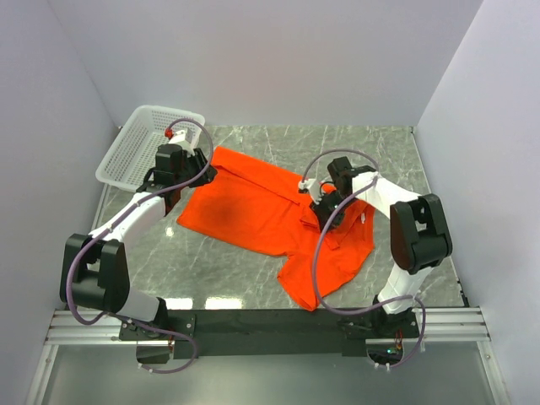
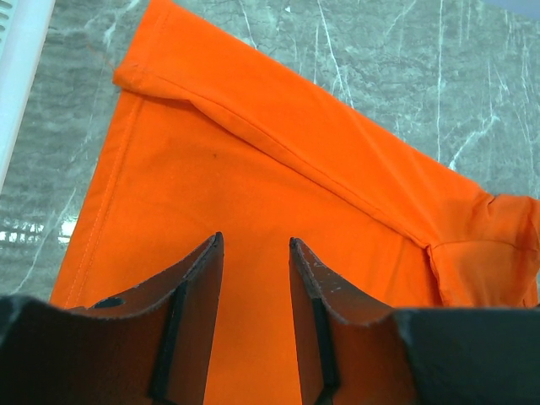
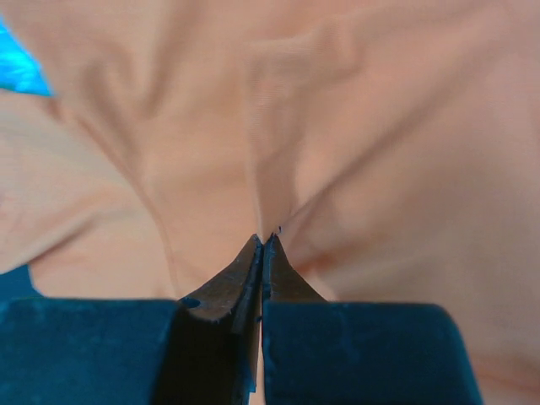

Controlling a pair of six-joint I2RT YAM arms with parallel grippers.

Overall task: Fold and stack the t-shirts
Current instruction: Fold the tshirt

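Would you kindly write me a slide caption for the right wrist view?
Right gripper shut on a pinched ridge of the orange-red t-shirt, wrinkles fanning out from the pinch.

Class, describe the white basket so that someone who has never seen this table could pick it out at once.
Start at the grey marble table and go to its far left corner, against the wall. The basket sits there, left of the orange t-shirt. It alone is white, stiff and mesh-walled; the t-shirt is soft cloth.
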